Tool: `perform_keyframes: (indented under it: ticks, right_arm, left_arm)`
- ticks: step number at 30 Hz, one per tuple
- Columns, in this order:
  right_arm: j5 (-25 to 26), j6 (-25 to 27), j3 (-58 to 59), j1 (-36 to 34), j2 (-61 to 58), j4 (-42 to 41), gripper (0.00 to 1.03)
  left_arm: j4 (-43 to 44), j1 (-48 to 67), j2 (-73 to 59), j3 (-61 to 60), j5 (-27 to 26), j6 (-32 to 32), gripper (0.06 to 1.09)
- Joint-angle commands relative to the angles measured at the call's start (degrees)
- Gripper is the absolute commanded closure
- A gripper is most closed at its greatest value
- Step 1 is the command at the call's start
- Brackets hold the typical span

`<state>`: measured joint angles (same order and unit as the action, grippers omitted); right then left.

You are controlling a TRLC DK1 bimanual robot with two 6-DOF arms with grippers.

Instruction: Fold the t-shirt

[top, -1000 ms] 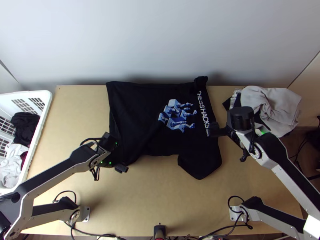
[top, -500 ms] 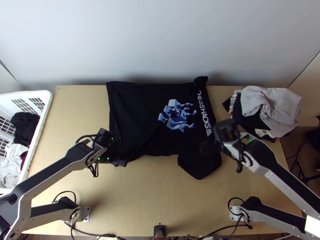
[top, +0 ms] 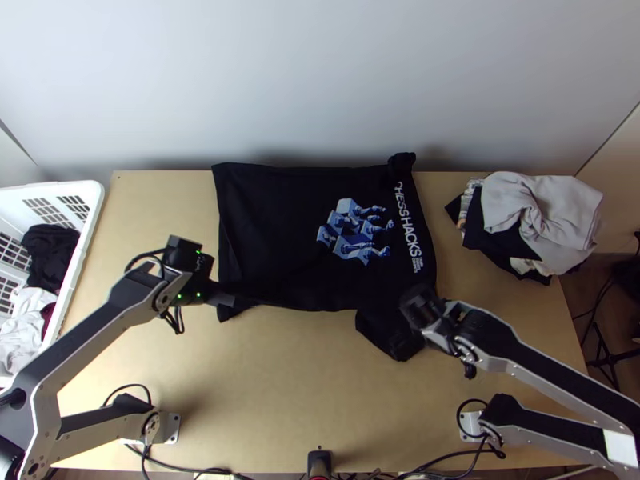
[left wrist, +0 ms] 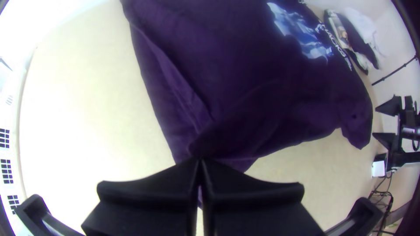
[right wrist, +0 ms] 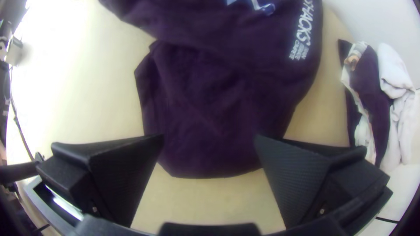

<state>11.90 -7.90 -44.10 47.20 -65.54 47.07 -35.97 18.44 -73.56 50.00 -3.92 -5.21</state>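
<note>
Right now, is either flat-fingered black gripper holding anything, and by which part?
The left gripper holds the black cloth t-shirt by its near-left corner; the open right gripper holds nothing.

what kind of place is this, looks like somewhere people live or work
Probably a robot test bench set up for laundry folding: two robot arms mounted at a wooden table, a black t-shirt laid out, and a white laundry basket beside it.

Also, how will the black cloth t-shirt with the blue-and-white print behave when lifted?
Probably floppy: soft creases in the black t-shirt run toward the left gripper. Lifted at one edge, it would likely sag and trail, since most of it lies spread on the light wooden table.
</note>
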Motion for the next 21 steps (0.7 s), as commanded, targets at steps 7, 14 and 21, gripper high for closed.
perform_keyframes:
  ticks: [7,14,21]
  right_arm:
    - [-0.21,-0.89,4.46,7.73,-4.25,-0.57,0.07]
    - [1.28,-2.47,4.81,7.64,-7.67,-1.89,0.07]
    - [7.26,-1.24,4.81,8.35,-9.61,-2.42,0.57]
  left_arm:
    - [-0.77,-4.11,0.0,1.15,-0.03,1.61,1.05]
    - [-0.77,-4.73,-0.09,1.33,-0.03,2.31,1.05]
    - [-1.12,-5.16,-0.09,1.42,-0.03,2.4,1.05]
